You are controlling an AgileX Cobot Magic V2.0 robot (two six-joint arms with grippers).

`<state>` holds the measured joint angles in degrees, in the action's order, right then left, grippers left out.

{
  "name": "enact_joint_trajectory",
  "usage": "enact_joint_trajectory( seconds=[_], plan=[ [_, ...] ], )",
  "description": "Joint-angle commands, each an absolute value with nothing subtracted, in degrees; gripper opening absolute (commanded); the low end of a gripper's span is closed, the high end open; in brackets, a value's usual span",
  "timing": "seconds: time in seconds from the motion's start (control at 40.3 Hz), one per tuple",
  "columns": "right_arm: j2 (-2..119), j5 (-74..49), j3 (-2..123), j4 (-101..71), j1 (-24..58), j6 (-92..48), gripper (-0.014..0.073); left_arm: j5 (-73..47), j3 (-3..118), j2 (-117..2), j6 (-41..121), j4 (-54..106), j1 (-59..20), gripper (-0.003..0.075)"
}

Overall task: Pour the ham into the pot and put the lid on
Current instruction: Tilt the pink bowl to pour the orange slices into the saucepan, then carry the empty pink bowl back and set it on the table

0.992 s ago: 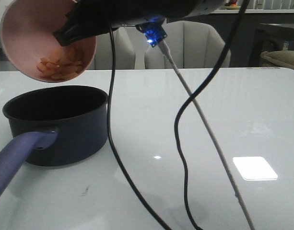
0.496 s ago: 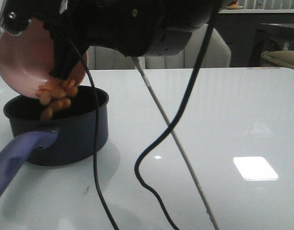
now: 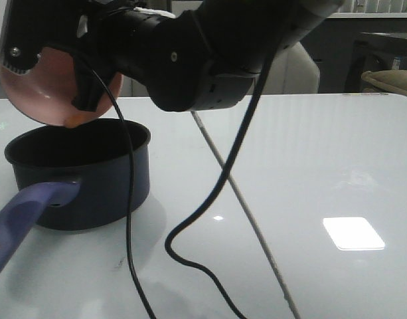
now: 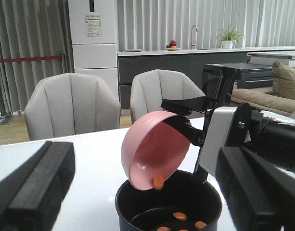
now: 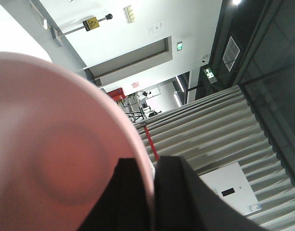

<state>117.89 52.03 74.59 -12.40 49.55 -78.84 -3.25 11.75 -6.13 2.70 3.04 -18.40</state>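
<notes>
Right jaws clamp the tipped pink bowl's [image 4: 152,149] rim over the pot [image 4: 169,211]; ham [image 4: 180,216] lies inside below.

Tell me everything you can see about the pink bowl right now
The pink bowl is round, smooth and matte, plastic-looking. The right gripper is clamped on its rim, holding it tipped steeply, mouth down, just above the pot. One ham slice clings at its lowest edge; otherwise the inside looks empty. It does not appear to touch the pot.
</notes>
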Motion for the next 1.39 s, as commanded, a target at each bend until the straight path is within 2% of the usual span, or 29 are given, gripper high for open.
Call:
enact_joint_trajectory(
  seconds=[0.0, 0.174, 0.397, 0.645, 0.943, 1.191, 1.364],
  plan=[
    [114.3, 56.3, 76.2, -11.9, 49.5, -83.5, 0.0133, 1.3, 13.5, -6.7, 2.4, 3.2, -18.9, 0.0625],
    [114.4, 57.7, 76.2, -13.0, 49.5, -86.0, 0.0133, 1.3, 13.5, -6.7, 2.4, 3.2, -18.9, 0.0625],
    [112.5, 52.9, 76.4, -19.9, 49.5, -77.8, 0.0133, 1.3, 13.5, -6.7, 2.4, 3.2, -18.9, 0.0625],
    [104.2, 35.5, 76.4, -30.3, 49.5, -63.5, 0.0133, 1.3, 13.5, -6.7, 2.4, 3.2, -18.9, 0.0625],
    [93.8, 10.4, 76.4, -53.5, 47.6, -63.7, 0.0133, 1.3, 13.5, -6.7, 2.4, 3.2, -18.9, 0.0625],
    [89.7, -18.0, 76.4, -54.0, 41.2, -63.7, 0.0133, 1.3, 13.5, -6.7, 2.4, 3.2, -18.9, 0.0625],
    [89.3, -25.2, 76.3, -49.4, 34.5, -56.3, 0.0136, 1.3, 13.5, -6.7, 2.4, 3.2, -18.9, 0.0625]
  ],
)
